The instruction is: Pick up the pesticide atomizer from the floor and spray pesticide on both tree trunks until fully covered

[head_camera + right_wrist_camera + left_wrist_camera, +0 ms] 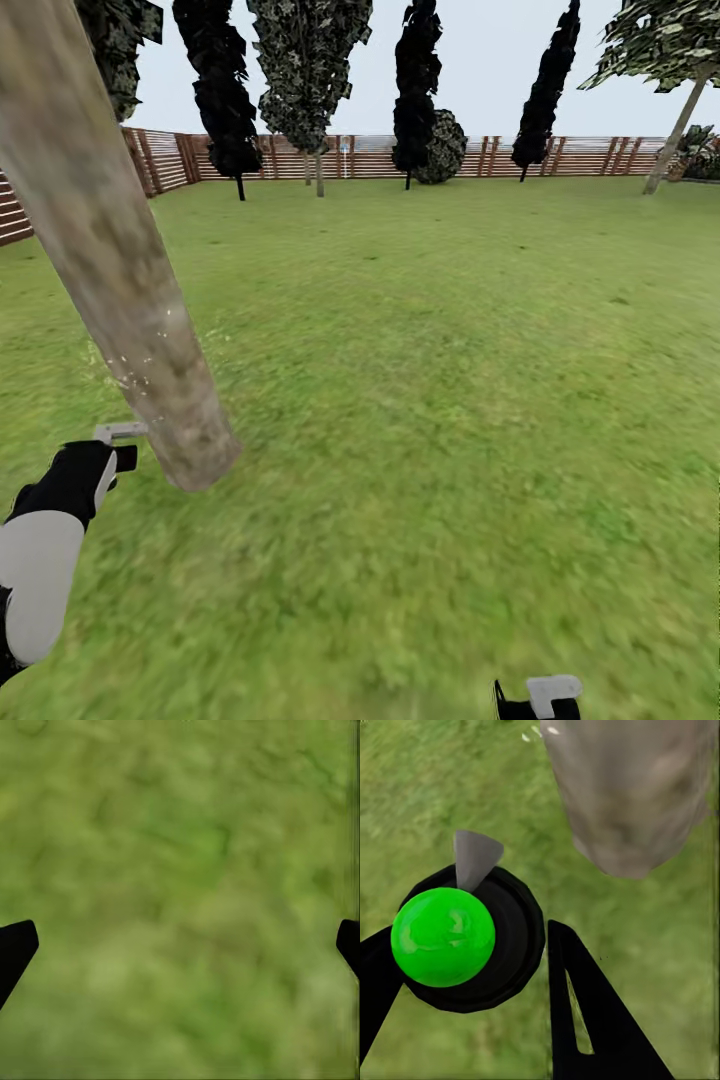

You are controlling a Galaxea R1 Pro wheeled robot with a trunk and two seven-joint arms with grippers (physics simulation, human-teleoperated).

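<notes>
A thick pale tree trunk (pixel 110 260) slants across the left of the head view, with small white specks on its lower bark. My left gripper (pixel 112 455) is beside the trunk's base, shut on the pesticide atomizer (pixel 120 432). In the left wrist view the atomizer (pixel 444 937) is a black ring with a glossy green top, held between my two black fingers (pixel 592 1020). Its grey nozzle (pixel 474 859) points toward the trunk (pixel 630 787). A second tree (pixel 676 128) with a pale trunk stands far right by the fence. My right gripper (pixel 540 698) hangs open over grass (pixel 180 945).
A green lawn (pixel 430 380) stretches to a brown slat fence (pixel 590 155). Several dark bushy thin-stemmed trees (pixel 418 90) line the fence at the back. The lawn between the near trunk and the far right tree is open grass.
</notes>
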